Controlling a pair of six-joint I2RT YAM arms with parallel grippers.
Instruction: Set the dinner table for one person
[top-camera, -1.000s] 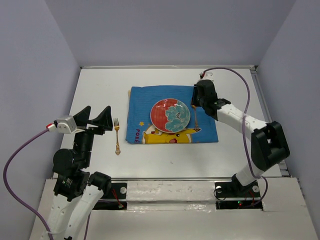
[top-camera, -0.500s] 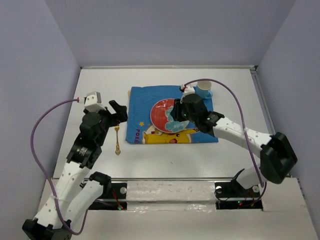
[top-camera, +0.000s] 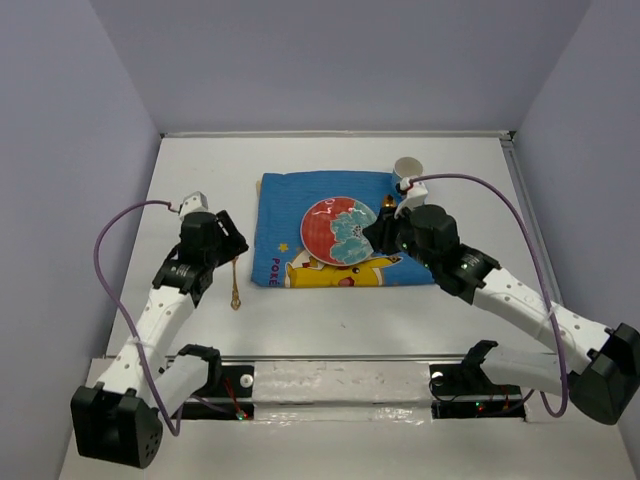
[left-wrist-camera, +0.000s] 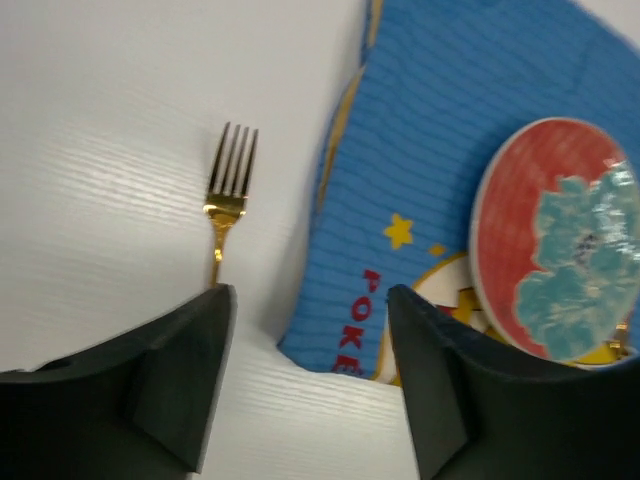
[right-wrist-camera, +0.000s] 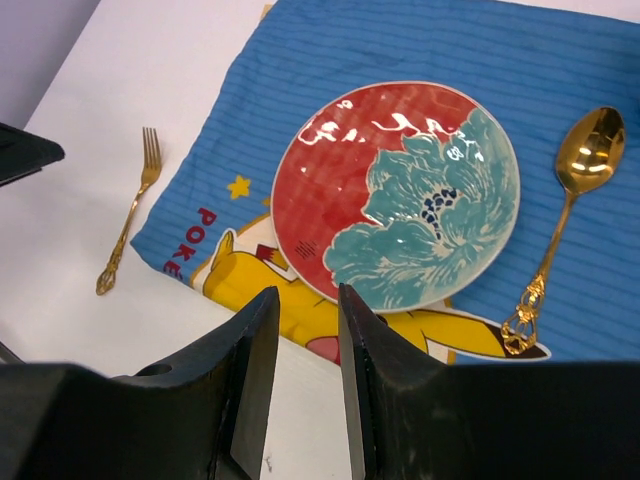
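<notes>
now, fork (left-wrist-camera: 225, 200): likely light, stiff, slick; pinch mid-handle off dinner table (top-camera: 330, 310)
left gripper (left-wrist-camera: 310, 295): wide, empty
right gripper (right-wrist-camera: 307, 300): narrow, empty

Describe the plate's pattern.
Red plate with a teal flower design; clearest in the right wrist view.

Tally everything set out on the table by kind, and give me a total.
Fork: 1
Spoon: 1
Plate: 1
Cup: 1
Placemat: 1
Total on the white table: 5
</notes>
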